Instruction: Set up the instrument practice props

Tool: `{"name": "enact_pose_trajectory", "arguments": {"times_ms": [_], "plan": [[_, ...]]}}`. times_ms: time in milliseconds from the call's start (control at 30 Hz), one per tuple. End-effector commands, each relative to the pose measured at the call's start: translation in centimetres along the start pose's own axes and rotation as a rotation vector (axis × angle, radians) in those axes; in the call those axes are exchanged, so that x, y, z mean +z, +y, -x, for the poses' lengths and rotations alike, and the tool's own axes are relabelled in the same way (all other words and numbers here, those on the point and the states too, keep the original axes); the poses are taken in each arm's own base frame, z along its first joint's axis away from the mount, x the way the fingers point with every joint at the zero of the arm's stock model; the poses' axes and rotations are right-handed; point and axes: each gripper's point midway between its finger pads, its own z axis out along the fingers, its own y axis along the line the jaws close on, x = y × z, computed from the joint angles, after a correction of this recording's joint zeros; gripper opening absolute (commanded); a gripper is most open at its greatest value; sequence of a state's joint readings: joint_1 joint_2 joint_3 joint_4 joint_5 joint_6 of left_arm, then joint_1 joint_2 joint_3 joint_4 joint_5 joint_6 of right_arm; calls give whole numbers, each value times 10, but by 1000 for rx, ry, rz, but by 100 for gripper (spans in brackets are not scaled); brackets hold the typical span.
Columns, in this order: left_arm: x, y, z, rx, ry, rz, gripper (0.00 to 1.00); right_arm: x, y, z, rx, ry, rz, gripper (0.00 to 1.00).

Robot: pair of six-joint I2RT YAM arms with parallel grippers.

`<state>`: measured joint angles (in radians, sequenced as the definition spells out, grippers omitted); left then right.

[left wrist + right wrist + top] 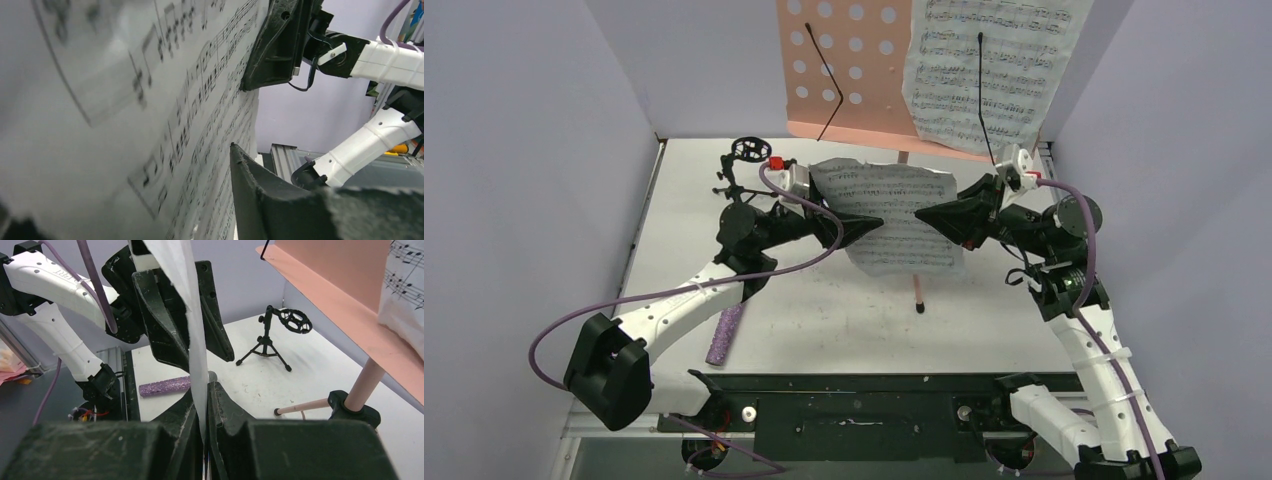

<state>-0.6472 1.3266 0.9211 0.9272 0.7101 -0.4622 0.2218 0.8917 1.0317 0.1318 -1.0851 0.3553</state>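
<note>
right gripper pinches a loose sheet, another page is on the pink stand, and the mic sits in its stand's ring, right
Not the mic: it lies on the table, and the mic stand holds nothing, as the right wrist view shows. The right gripper pinches the sheet, and a page is on the pink stand.

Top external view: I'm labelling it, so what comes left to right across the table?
Purple glitter microphone → left pincer → right pincer; the sheet-music page overlaps both, so left out.
</note>
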Motion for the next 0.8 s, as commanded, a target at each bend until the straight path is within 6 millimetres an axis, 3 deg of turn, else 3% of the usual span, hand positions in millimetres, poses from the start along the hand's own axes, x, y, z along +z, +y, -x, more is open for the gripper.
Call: {"name": "enact_pose_trajectory", "arguments": {"times_ms": [0,100,167,400,600,767], "plan": [[2,-9,24,25,-44,-50,31,9,-5,7,-77,-16,-15,5],[-2,-6,24,25,-44,-29,8,12,-6,3,-79,-5,-16,6],[-4,-3,26,18,-43,-11,0,12,-7,1,-80,1,-24,8],[-11,0,32,20,-41,14,0,12,-12,-8,-89,37,-37,41],[-12,-9,42,28,-40,-9,0,15,-8,-13,-79,50,-5,58],[-11,-16,42,15,-19,-42,0,19,-2,-7,-90,35,29,61]]}}
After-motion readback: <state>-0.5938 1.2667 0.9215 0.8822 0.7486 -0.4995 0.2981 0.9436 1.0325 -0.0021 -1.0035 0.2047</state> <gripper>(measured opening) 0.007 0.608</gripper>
